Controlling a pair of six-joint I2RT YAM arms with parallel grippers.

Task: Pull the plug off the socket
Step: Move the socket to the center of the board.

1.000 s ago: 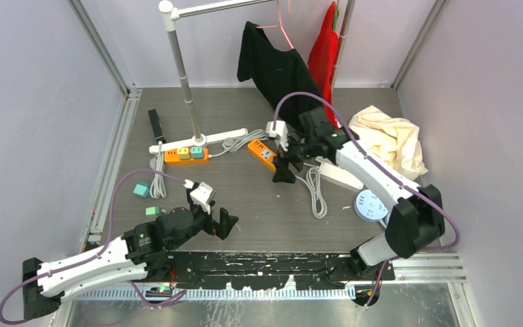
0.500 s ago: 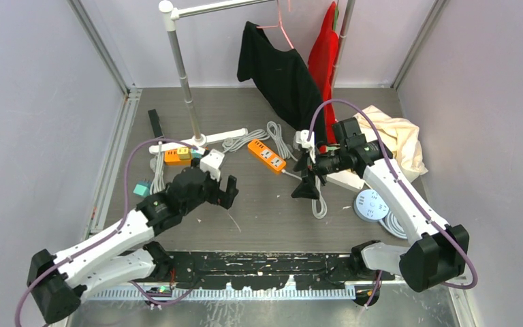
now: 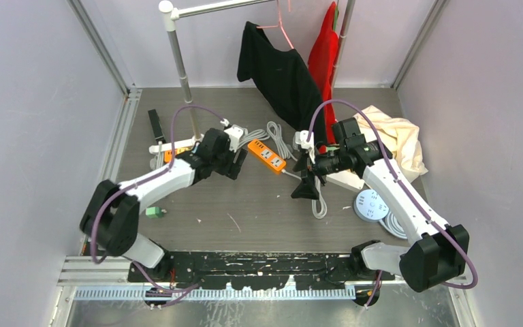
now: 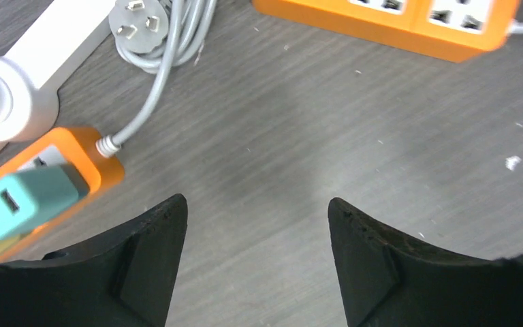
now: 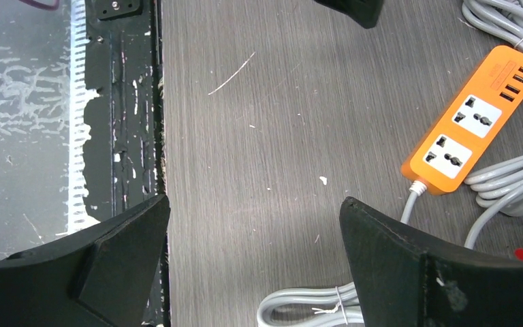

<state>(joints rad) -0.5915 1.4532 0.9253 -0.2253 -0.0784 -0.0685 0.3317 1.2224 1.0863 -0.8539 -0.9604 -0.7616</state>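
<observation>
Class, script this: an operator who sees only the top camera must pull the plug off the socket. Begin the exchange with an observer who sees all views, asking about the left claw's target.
Operator: My top view is blocked there. Anything plugged in?
Observer: Yes. The left wrist view shows a teal plug sitting in the orange strip.
Operator: Is it gripped yet?
Observer: No. The left claw is open and empty; the plug is outside its gap, at that view's left.
</observation>
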